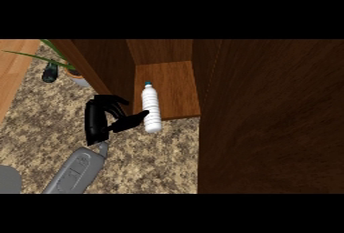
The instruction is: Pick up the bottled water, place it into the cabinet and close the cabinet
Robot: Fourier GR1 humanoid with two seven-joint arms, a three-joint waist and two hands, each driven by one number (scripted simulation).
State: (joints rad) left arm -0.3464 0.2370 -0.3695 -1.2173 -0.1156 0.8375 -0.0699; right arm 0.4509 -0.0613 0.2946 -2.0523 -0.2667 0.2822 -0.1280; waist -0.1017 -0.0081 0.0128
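white bottled water (152,111), brown cabinet (269,118), speckled counter (148,159)

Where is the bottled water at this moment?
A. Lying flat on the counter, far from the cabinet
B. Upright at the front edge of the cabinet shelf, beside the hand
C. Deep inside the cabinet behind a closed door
B: the bottled water stands upright at the front edge of the cabinet shelf, with the left hand right beside it.

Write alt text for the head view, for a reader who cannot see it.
A black left hand reaches with its thumb toward a bottled water standing at the front edge of the open wooden cabinet. The cabinet door fills the view's right side, above a speckled counter, with a potted plant at upper left.
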